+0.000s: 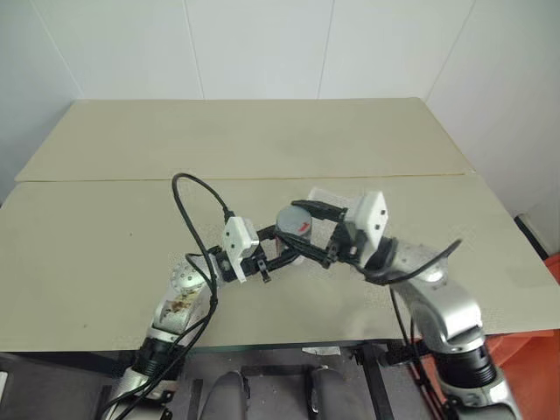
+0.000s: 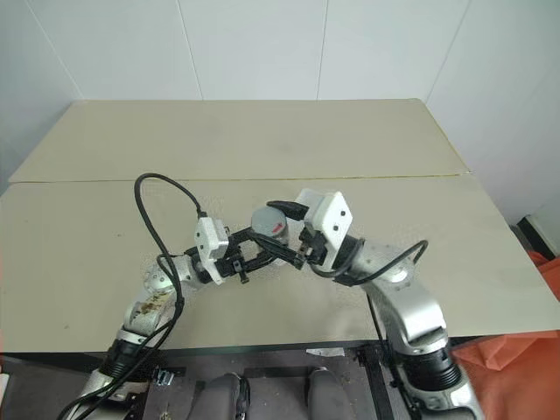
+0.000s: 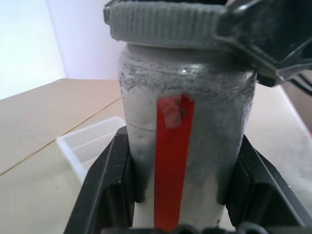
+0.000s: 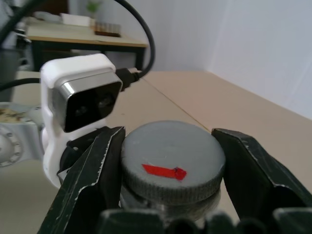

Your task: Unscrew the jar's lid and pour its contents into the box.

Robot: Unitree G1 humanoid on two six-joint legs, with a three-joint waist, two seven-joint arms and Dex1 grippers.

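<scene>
The jar (image 3: 185, 146) is held upright in the air above the table (image 1: 105, 227), between the 2 arms and in front of the box (image 3: 90, 146), which sits on the table just behind it. Its body looks rigid, with a dusty, silvery surface and a red strip running down the side; it is probably light for its size, though the contents are not visible. That smooth round wall could slip or spin in a grip once the cap is twisted, so the sensible hold is low on the body with the fingers on opposite sides, leaving the cap free.

The lid (image 4: 173, 163) is a flat grey cap with a ribbed edge and a red arrow on top. The ribbing gives good purchase, so the rim is the place to take it, not the smooth top.

The left tool (image 3: 185, 185) is clamped on the jar, 1 black finger on each side of the lower body. The right tool (image 4: 170, 170) is closed narrow on the lid, its 2 fingers pressed against opposite sides of the ribbed rim from the side. The lid is on the jar, and nothing has been poured into the box as far as can be seen.
</scene>
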